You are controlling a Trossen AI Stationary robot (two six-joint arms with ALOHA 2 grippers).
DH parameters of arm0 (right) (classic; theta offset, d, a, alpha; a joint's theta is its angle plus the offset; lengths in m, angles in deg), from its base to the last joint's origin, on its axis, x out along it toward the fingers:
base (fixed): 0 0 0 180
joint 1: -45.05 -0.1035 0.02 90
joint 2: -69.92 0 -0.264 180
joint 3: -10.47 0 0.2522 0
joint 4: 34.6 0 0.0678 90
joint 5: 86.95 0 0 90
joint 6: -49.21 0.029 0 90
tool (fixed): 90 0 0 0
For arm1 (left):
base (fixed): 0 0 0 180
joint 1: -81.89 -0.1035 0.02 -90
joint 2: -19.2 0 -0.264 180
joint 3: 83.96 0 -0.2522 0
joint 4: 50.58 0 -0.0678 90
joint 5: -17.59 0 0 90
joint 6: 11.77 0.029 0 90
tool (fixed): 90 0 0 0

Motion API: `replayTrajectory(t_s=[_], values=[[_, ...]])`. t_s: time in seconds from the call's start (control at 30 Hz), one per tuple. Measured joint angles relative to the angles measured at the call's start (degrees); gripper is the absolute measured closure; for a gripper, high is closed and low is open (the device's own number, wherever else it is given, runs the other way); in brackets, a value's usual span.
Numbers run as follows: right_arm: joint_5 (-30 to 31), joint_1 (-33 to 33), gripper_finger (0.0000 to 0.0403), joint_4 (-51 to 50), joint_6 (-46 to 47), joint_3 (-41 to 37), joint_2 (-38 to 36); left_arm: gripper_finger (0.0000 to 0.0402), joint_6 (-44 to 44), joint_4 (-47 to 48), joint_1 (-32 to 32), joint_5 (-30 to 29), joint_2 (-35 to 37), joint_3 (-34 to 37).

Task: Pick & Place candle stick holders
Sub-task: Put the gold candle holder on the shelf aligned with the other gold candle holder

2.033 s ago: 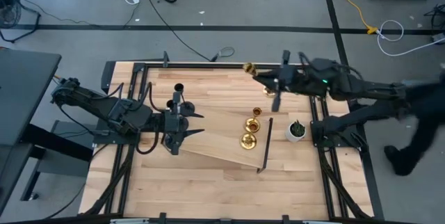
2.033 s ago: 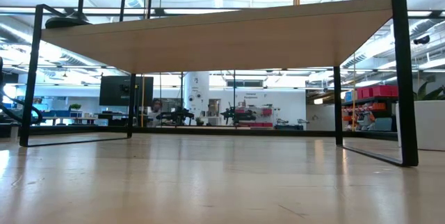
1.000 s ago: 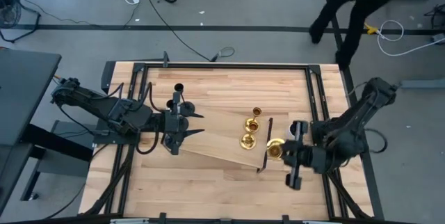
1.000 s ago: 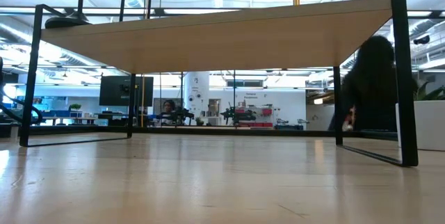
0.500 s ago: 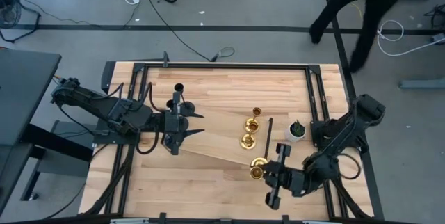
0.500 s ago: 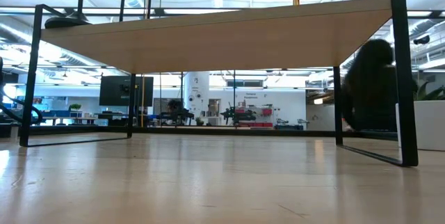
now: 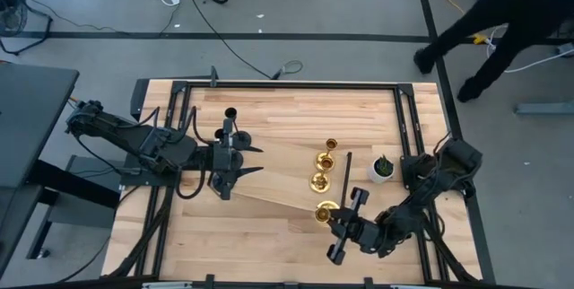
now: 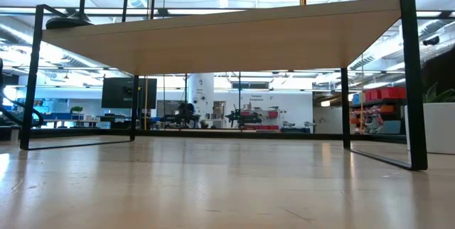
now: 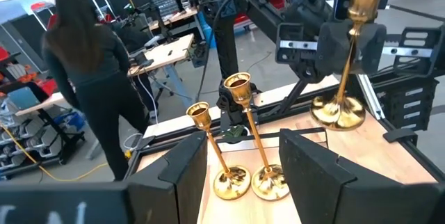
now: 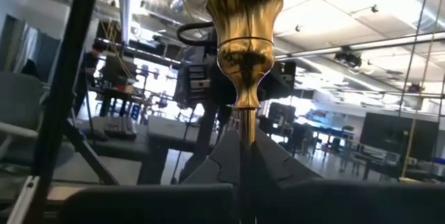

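Two gold candle stick holders (image 7: pixel 324 160) stand upright on their disc bases on a raised wooden board (image 7: pixel 278 190); both show in the left wrist view (image 9: pixel 240 133). My right gripper (image 7: pixel 335 220) is shut on another gold holder (image 7: pixel 326 209) at the board's near right corner. A black holder (image 7: pixel 230 113) stands on the table at the far left. My left gripper (image 7: pixel 256 159) is open and empty, level over the board's left part, its fingers pointing at the gold ones. My right gripper pinches the gold holder's thin stem (image 10: pixel 245 123) between its two fingers, below the cup (image 10: pixel 245 15). The fingers come level from the table's near right and lie across the stem. The holder stands upright; I cannot tell whether its base (image 9: pixel 338 113) touches the board.
A small white pot with a green plant (image 7: pixel 382 169) stands right of the board, beside its black bar handle (image 7: pixel 344 181). The low view looks under the board (image 8: pixel 227 40) between its black legs. A person (image 7: pixel 516 15) walks past the table's far right corner.
My right gripper has carried the gold holder, upright, from the table's far edge past the plant pot toward the table's near edge and then left, round the board's bar handle to its near right corner. The person has walked toward the right beyond the table.
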Motion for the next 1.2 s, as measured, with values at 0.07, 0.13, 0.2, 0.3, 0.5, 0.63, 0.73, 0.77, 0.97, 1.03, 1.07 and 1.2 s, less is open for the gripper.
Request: replayTrajectory(t_s=[0.07,0.13,0.2,0.3,0.5,0.63,0.73,0.77,0.97,1.03,1.07,1.2], values=[[-0.9,0.5,0.0398,0.1,1.0,0.0,0.4,0.0220,0.1,0.1,0.0,0.0,0.0,0.0],[-0.6,0.8,0.0398,0.1,1.2,0.0,0.8,0.0220,0.0,0.2,0.0,0.0,0.0,0.0],[0.1,1.2,0.0398,0.1,1.5,-0.8,1.1,0.0220,0.0,0.4,0.0,0.0,0.0,0.0],[-1.5,2.3,0.0398,0.2,6.3,-3.7,1.1,0.0220,0.0,0.4,0.0,0.0,0.0,0.0],[-2.9,4.0,0.0398,0.2,8.9,-5.2,1.0,0.0220,0.0,0.5,0.0,0.0,0.0,0.0],[-4.0,4.0,0.0398,0.2,8.7,-5.2,1.0,0.0220,0.0,0.4,0.0,0.0,0.0,0.0],[-4.4,4.0,0.0398,0.2,10.0,-7.0,0.9,0.0220,0.0,0.4,0.0,0.0,0.0,0.0],[-4.0,4.0,0.0398,0.1,10.6,-7.9,0.9,0.0220,0.0,0.4,0.0,0.0,0.0,0.0],[-5.9,4.4,0.0398,0.1,15.7,-11.4,0.4,0.0220,0.0,0.4,0.0,0.0,0.0,0.0],[-4.8,4.8,0.0398,0.1,15.8,-11.9,0.4,0.0220,0.0,0.4,0.0,0.0,0.0,0.0],[-5.1,5.2,0.0398,0.1,15.9,-12.1,0.4,0.0220,0.0,0.4,0.0,0.0,0.0,0.0],[-10.2,7.1,0.0398,0.1,19.7,-13.6,0.4,0.0220,0.0,0.4,0.0,0.0,0.0,0.0]])
